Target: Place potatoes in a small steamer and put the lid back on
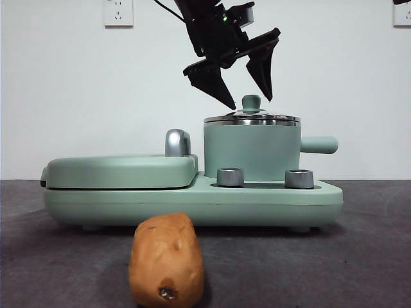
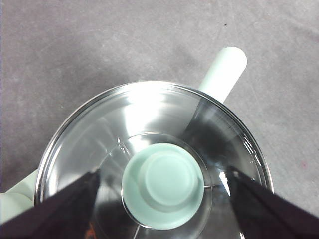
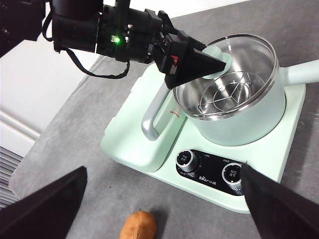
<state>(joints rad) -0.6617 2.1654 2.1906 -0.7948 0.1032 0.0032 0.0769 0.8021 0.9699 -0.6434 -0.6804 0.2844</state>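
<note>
Clear glass, steel-rimmed, the lid [image 1: 252,118] sits on the small steamer [image 1: 252,151] with its mint-green knob [image 2: 163,185] poking up. The left pincer [image 1: 249,96] hangs right over it, jaws released and spread to either side of the knob without touching it. The potato [image 1: 167,261] lies on the dark worktop [image 1: 359,256] in front of the appliance, apart from it, dark spot facing me. The right pincer [image 3: 159,209] waits off to the side, its jaws spread wide too.
</note>
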